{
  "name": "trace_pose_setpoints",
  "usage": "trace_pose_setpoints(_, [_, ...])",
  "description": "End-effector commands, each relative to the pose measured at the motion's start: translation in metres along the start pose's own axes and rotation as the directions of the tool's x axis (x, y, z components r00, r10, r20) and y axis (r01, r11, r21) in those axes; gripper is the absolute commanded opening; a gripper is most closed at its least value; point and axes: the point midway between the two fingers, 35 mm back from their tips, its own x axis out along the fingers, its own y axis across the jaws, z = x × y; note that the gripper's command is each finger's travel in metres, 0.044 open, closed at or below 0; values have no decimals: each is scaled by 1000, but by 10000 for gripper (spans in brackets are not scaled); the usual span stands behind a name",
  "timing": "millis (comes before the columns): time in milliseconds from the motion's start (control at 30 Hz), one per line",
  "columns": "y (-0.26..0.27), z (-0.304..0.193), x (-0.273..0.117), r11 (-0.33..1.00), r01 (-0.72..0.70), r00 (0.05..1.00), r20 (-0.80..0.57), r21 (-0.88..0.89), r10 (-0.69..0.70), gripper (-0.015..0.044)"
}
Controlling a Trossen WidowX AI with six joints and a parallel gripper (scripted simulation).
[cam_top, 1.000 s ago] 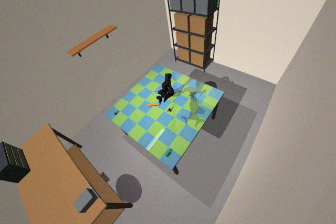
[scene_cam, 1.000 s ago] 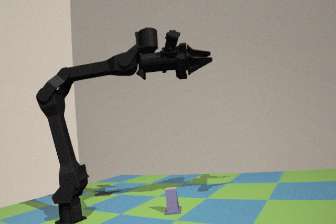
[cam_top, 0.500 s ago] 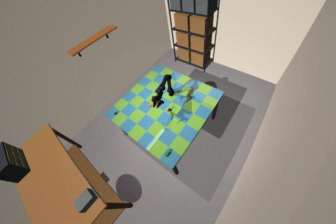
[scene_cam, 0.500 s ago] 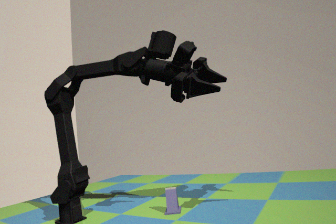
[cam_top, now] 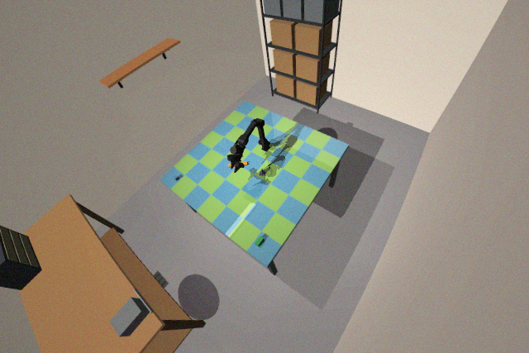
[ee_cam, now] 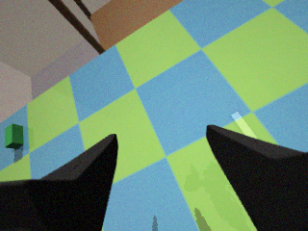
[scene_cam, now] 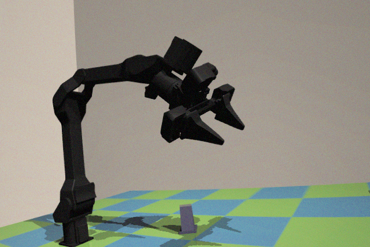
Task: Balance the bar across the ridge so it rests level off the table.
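Observation:
The orange bar (cam_top: pixel 245 163) lies on the checkered table, its middle hidden behind the gripper in the top view. It does not show in the wrist view or the exterior view. The purple ridge (cam_top: pixel 262 172) (scene_cam: pixel 187 218) stands on the table, apart from the bar. My gripper (cam_top: pixel 240 167) (scene_cam: pixel 233 136) (ee_cam: pixel 162 135) is open and empty. It hangs well above the table, tilted forward and down, higher than the ridge. In the top view it overlaps the bar, but its fingers do not hold it.
A green block (cam_top: pixel 259 240) (ee_cam: pixel 14 136) sits near a table corner. A pale strip (cam_top: pixel 240 218) (ee_cam: pixel 244 125) shows on the table toward one edge. A small dark block (cam_top: pixel 178 178) lies near another corner. A shelf rack (cam_top: pixel 294 50) stands beyond the table.

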Motion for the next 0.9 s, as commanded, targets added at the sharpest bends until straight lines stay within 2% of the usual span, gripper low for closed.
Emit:
trace_pose_setpoints(0, [-28,-5,10,998,68,996,-62,16,-67,315])
trace_pose_setpoints(400, [-117,-30,25,952,291,923,-286,89,-255,315])
trace_pose_setpoints(867, [-206,-70,12,837,522,739,-576,163,-348,315])
